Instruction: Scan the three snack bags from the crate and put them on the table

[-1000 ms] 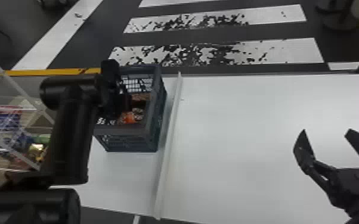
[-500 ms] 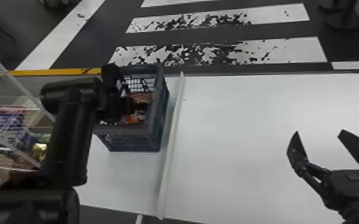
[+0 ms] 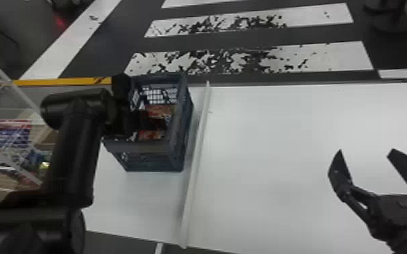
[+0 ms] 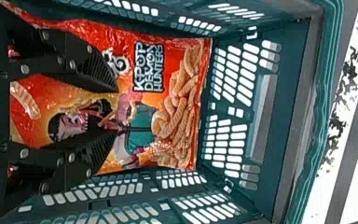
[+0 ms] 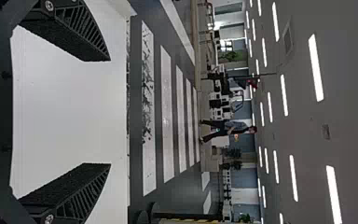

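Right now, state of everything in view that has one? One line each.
Left end effector: open, inside crate, at the bag
Right end effector: open, nothing between its fingers
Crate: upright, open-topped, on table
Bag: in crate, seal not fully visible
Strip: on table, right of crate

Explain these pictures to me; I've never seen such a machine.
This is a robot with two black arms. One picture comes from its head, looking down; two come from its wrists and lie on their side. On the white table stands a blue-green plastic crate with slotted walls. Inside it, the left gripper, with two flat black fingers, is open over a shiny red-and-orange snack bag, which doesn't look gripped. The right gripper, on the table's right side, is open and empty.
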Motion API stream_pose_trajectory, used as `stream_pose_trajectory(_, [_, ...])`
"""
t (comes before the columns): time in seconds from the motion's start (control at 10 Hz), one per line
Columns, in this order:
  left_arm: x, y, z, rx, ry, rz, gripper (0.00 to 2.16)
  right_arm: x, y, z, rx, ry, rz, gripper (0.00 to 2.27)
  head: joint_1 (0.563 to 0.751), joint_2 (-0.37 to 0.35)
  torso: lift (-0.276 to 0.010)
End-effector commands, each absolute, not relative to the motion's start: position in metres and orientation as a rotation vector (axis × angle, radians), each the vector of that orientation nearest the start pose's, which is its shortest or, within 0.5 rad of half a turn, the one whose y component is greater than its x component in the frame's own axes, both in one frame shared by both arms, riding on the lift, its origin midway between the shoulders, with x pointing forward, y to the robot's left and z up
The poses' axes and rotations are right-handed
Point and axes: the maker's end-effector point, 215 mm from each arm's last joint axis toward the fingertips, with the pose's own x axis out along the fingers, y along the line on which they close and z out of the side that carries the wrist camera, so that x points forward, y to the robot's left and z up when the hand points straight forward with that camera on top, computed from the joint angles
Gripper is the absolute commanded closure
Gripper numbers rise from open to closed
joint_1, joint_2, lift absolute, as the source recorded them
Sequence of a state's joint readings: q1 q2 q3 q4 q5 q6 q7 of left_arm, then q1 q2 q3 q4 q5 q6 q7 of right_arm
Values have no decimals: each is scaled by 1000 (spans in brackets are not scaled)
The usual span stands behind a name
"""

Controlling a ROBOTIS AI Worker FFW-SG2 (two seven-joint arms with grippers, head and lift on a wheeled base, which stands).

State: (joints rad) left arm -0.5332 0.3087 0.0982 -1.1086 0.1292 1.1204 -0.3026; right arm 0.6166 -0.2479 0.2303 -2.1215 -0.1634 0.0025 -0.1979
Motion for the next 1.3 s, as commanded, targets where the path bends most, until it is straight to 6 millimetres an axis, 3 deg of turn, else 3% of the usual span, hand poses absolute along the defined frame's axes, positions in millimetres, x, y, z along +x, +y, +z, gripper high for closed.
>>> stream_pose_trajectory(0.0, [588, 391, -486, -208, 989, -19, 1652, 392, -159, -366, 79, 131, 121, 73, 695, 242, -94])
stream_pose_trajectory(0.2, [581, 394, -491, -218, 998, -33, 1791, 389, -159, -364, 91, 120, 110, 73, 695, 253, -94])
stream_pose_trajectory(0.4, [575, 399, -493, -232, 994, -18, 1791, 388, -155, -364, 97, 121, 115, 73, 695, 261, -94])
stream_pose_trajectory(0.5, [570, 404, -489, -222, 997, 12, 1693, 388, -155, -363, 96, 119, 116, 73, 695, 269, -94])
stream_pose_trajectory(0.6, [563, 400, -482, -201, 1007, 22, 1396, 388, -155, -361, 100, 114, 116, 73, 695, 279, -94])
stream_pose_trajectory(0.7, [551, 391, -481, -203, 1048, 13, 259, 388, -154, -359, 101, 110, 119, 73, 695, 284, -94])
stream_pose_trajectory(0.8, [546, 387, -475, -193, 1076, 16, -2, 389, -153, -356, 105, 106, 123, 73, 695, 281, -94])
stream_pose_trajectory(0.9, [544, 383, -467, -192, 1100, 20, -2, 389, -154, -354, 109, 102, 123, 70, 695, 275, -94])
stream_pose_trajectory(1.2, [564, 385, -429, -183, 1110, 37, 80, 389, -154, -353, 115, 94, 121, 70, 695, 263, -94])
